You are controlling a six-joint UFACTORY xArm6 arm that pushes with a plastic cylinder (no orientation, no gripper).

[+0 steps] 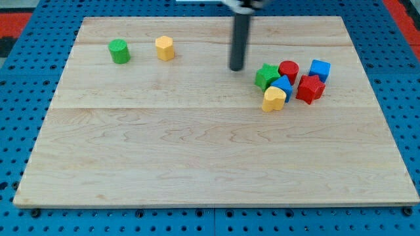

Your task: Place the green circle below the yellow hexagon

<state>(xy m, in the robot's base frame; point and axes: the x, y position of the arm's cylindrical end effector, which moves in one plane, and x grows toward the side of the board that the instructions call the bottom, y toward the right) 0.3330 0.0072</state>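
Observation:
The green circle (119, 51) stands near the view's top left on the wooden board (197, 157). The yellow hexagon (165, 48) stands just to its right, a small gap between them. My tip (236, 68) rests on the board right of the yellow hexagon and just left of a cluster of blocks. It touches no block. The rod rises from it toward the view's top.
A cluster sits at the view's right: a green star (266, 76), a red cylinder (289, 69), a blue cube (319, 69), a red star (310, 89), a blue block (283, 85) and a yellow heart-like block (273, 99). Blue pegboard surrounds the board.

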